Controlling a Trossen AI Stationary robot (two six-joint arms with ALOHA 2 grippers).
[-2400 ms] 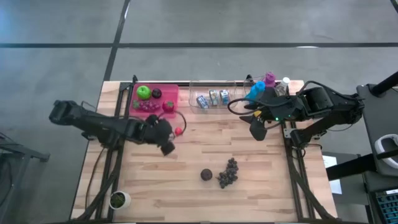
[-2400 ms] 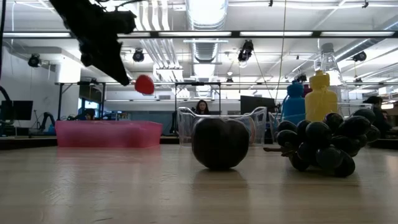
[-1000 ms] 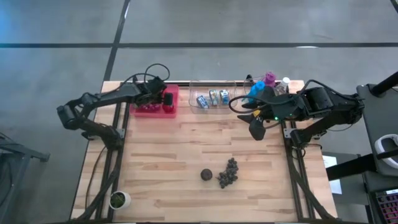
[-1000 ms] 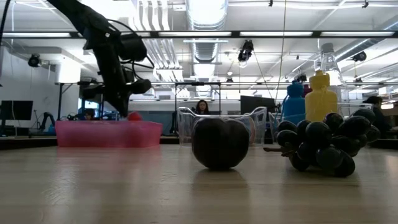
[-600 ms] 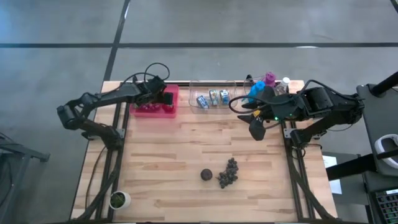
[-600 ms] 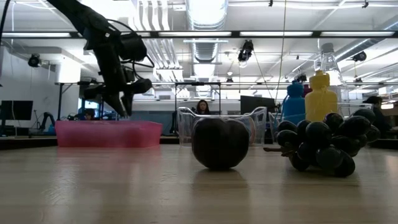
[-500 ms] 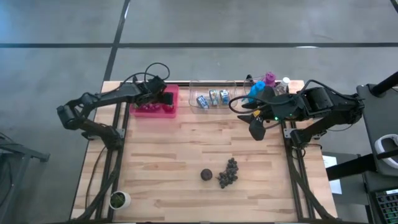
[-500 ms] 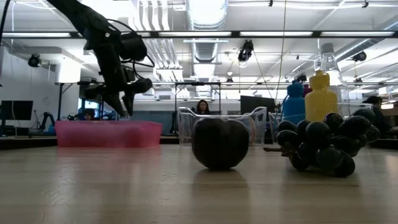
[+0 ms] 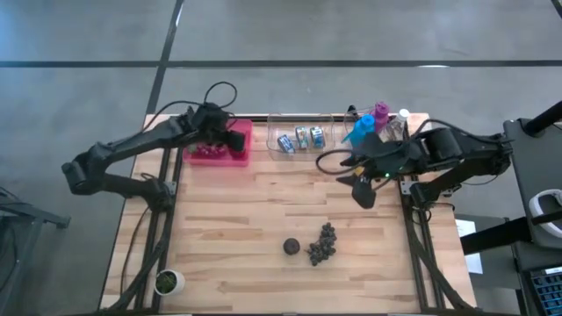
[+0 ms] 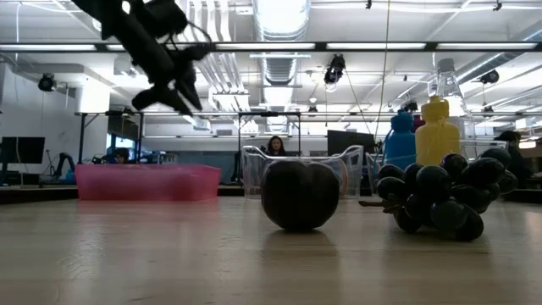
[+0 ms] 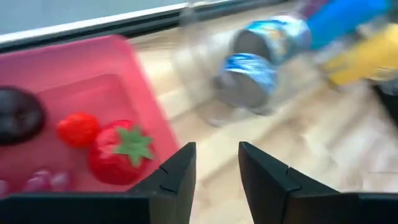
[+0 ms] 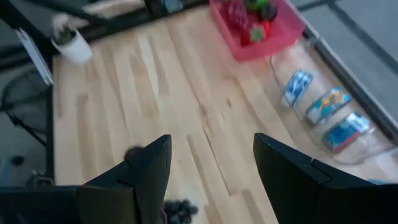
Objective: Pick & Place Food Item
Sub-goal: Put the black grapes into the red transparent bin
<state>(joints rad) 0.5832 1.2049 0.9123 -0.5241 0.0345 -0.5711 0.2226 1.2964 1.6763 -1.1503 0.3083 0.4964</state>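
A small red round fruit (image 11: 78, 129) lies on the floor of the pink tray (image 11: 134, 62), beside a strawberry (image 11: 121, 152) and a dark plum (image 11: 18, 115). My left gripper (image 11: 217, 168) hangs open above the tray's right end (image 9: 247, 154) with nothing between its fingers; in the low view my left gripper (image 10: 182, 97) is well above the pink tray (image 10: 148, 181). My right gripper (image 9: 363, 191) hovers open over the table's right part, holding nothing. A dark plum (image 9: 291, 247) and a bunch of dark grapes (image 9: 322, 243) rest on the table in the near middle.
A clear tray with cans (image 9: 299, 139) stands right of the pink tray at the far edge, with bottles (image 9: 373, 118) beyond it to the right. A small potted plant (image 9: 167, 282) sits at the near left corner. Bare wood (image 9: 263, 202) spans the middle.
My left gripper has opened over the pink tray and let go of the small red fruit, which now lies in the tray. It has then risen well above the tray and tipped toward level.
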